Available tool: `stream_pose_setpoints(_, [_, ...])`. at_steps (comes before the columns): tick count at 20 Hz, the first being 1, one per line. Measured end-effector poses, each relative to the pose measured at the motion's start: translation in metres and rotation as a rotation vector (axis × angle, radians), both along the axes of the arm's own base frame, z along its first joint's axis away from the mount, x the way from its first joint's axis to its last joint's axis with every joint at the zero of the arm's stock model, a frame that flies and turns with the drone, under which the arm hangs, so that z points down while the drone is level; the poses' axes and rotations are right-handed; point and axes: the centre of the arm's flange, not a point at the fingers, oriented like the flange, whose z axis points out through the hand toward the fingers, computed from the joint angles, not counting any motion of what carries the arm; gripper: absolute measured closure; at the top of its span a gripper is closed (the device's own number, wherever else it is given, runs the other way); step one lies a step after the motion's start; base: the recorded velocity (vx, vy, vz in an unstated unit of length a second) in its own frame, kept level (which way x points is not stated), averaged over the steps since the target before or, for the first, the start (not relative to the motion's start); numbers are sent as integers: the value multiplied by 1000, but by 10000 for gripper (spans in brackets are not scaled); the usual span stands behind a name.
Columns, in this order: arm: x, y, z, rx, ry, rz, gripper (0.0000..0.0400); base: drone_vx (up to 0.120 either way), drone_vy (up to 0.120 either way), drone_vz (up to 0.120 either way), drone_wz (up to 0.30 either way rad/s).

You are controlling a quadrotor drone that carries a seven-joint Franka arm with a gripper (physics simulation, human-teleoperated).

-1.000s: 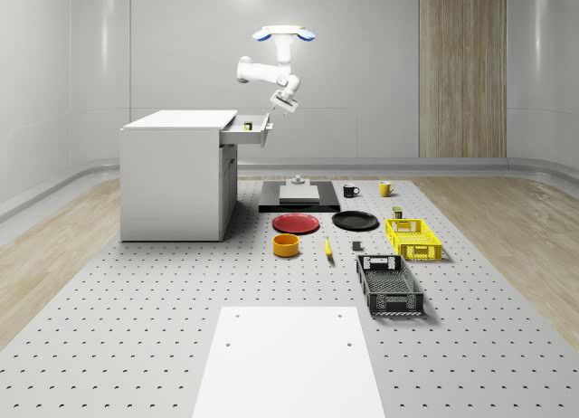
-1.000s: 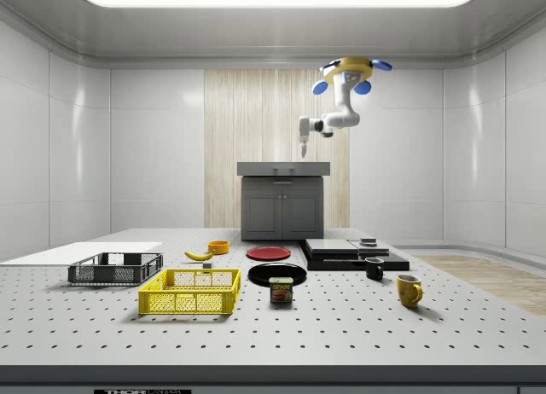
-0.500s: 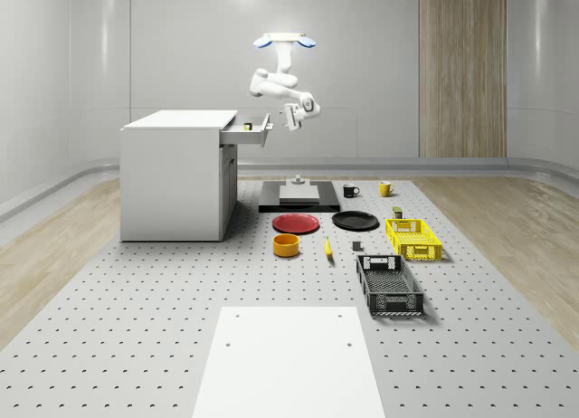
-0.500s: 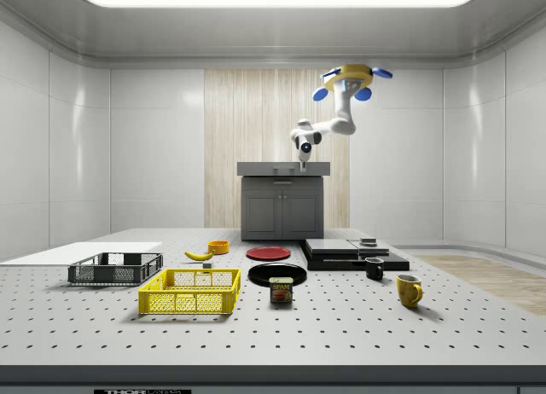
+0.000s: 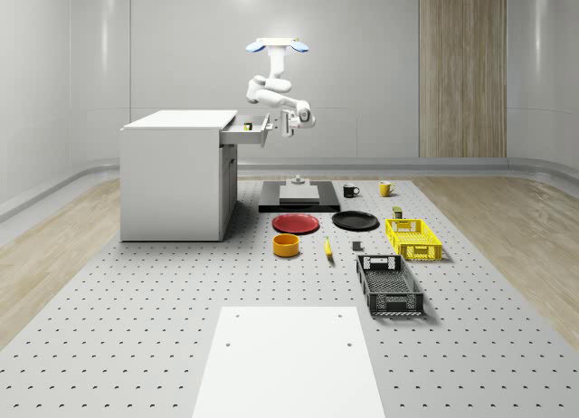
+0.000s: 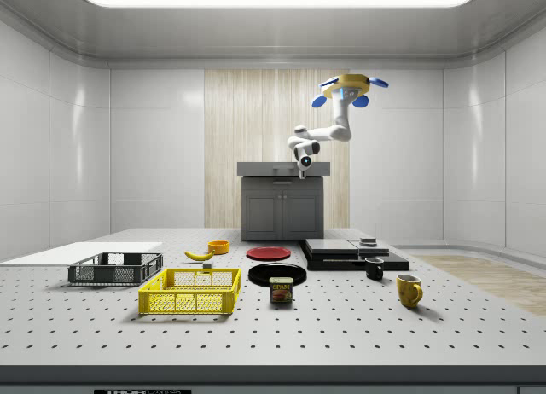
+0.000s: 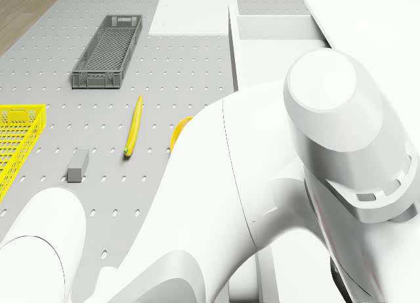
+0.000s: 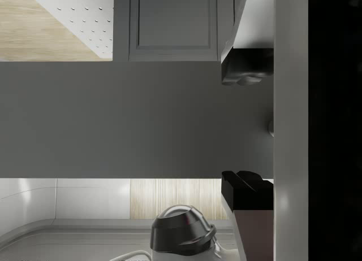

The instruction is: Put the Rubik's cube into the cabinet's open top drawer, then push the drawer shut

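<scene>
White-walled room, perforated counter (image 5: 136, 346). In the whole-scene view the drone (image 5: 276, 45) hovers beside the cabinet (image 5: 172, 178), its hand (image 5: 287, 128) near the open top drawer (image 5: 244, 134), where the Rubik's cube (image 5: 249, 125) appears to lie. Side view: the hand (image 6: 304, 168) hangs level with the cabinet top. Wrist view: fingers (image 8: 246, 66) spread wide, empty. The drawer is rigid and should slide, so a flat push on its front panel looks best.

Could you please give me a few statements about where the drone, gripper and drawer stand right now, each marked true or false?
1. The cabinet's top drawer is pulled open. True.
2. The drone rests on the cabinet top. False: it hovers in the air beside the cabinet.
3. The gripper is level with the drawer's front. True.
4. The banana lies inside the yellow crate. False: it lies on the table beside the orange bowl.
</scene>
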Motion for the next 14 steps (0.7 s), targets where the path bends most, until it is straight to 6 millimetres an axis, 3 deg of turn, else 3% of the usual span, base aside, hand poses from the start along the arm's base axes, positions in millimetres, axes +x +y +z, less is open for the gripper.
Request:
stream_pose_setpoints(3, [0,-1,1,-11,-1,-2,255,0,-120,0,0])
stream_pose_setpoints(7, [0,0,2,-19,-1,-3,280,0,-120,0,0])
stream_pose_setpoints(14, [-13,19,5,-28,49,-1,291,0,0,0,0])
